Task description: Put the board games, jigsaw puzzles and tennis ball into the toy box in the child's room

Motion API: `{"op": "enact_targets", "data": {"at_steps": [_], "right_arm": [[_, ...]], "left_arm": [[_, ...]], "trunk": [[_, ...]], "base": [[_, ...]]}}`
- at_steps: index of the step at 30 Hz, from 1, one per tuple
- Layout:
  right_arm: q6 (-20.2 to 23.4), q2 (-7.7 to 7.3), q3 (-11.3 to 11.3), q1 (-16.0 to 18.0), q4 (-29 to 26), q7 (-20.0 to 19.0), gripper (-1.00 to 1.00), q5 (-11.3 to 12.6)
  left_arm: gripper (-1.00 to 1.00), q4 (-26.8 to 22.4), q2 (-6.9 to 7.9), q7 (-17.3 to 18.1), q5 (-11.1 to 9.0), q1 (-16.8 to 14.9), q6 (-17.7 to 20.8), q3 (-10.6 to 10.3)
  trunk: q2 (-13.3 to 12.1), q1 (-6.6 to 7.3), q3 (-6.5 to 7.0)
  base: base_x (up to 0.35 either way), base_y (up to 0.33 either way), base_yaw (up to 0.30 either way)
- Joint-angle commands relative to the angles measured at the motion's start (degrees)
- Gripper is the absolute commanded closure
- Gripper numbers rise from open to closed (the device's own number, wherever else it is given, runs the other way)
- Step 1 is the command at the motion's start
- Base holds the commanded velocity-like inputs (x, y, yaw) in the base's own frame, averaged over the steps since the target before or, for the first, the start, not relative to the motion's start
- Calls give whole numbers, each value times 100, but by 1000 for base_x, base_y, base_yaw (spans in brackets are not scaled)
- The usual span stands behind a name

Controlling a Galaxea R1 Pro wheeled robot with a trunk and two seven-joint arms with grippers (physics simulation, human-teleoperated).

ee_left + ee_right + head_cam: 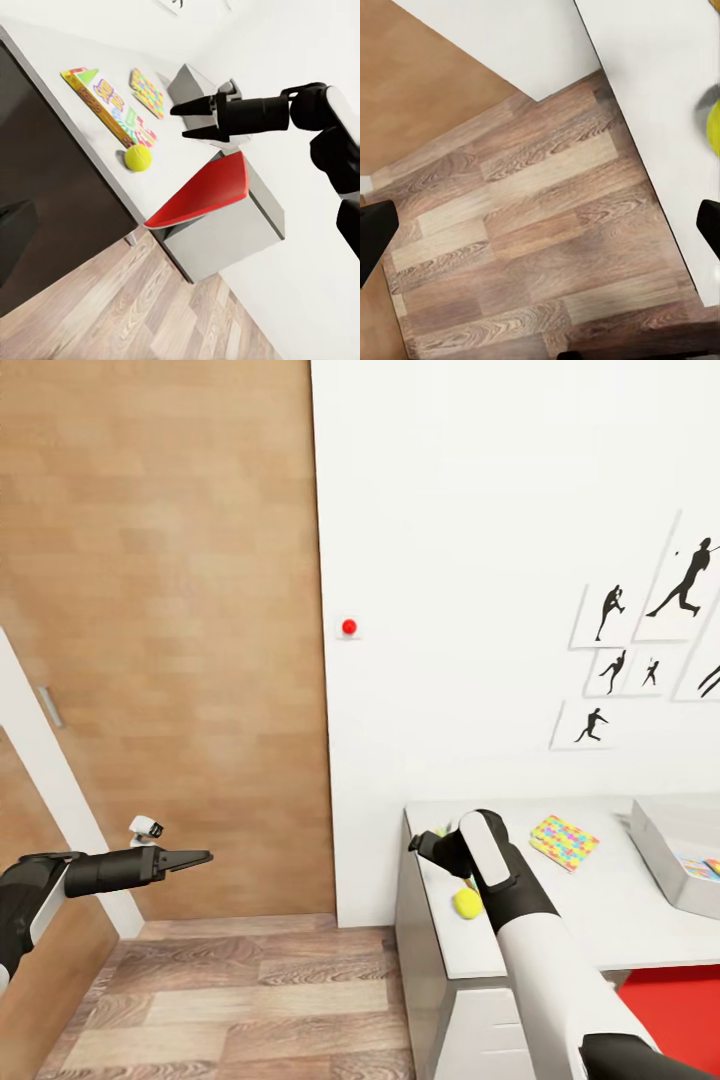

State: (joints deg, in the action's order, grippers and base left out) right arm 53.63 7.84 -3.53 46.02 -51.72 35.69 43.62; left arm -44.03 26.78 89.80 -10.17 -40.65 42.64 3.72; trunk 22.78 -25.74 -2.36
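The tennis ball (466, 903) lies near the left end of the pale table (600, 920); the left wrist view also catches the ball (137, 157). A board game (105, 105) lies flat beside it, and a jigsaw puzzle (564, 841) sits further along. The grey toy box (660, 850) stands at the right with something colourful inside. My right gripper (425, 847) hovers open above the table's left end, close to the ball, its fingers apart in the right wrist view (540, 232). My left gripper (200, 856) is out over the floor by the door, open and empty.
A brown wooden door (160, 640) fills the left side, with wood-plank floor (250, 1000) below it. Black silhouette prints (640, 650) hang on the white wall. A red surface (670, 1010) on a white unit (225, 240) lies low beside the table.
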Motion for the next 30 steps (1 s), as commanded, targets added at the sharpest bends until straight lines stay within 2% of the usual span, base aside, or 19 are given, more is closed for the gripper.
{"op": "enact_targets", "data": {"at_steps": [1,5,16,24,30], "right_arm": [[4,-1,-19,-13,-6,60,-100,60],[-74,-49,-30,-68,0,61,-100,54],[-443,-332,-33,-116,19,67,-100,50],[-508,-657,-34,-124,50,70,-100,43],[-609,-744,-34,-126,94,70,-100,40]], "left_arm": [[-100,0,2,20,-2,-5,61,-3],[-100,0,0,20,-2,-5,61,-3],[-100,-2,-2,20,-2,-5,58,-3],[-100,-1,-7,20,1,-5,54,-5],[-100,0,-10,20,4,-5,55,-5]], "trunk": [[14,-4,-14],[14,-4,-14],[14,-4,-14],[14,-4,-14],[14,-4,-14]], "base": [[0,34,0],[0,20,0],[0,4,0],[0,0,0],[0,0,0]]}}
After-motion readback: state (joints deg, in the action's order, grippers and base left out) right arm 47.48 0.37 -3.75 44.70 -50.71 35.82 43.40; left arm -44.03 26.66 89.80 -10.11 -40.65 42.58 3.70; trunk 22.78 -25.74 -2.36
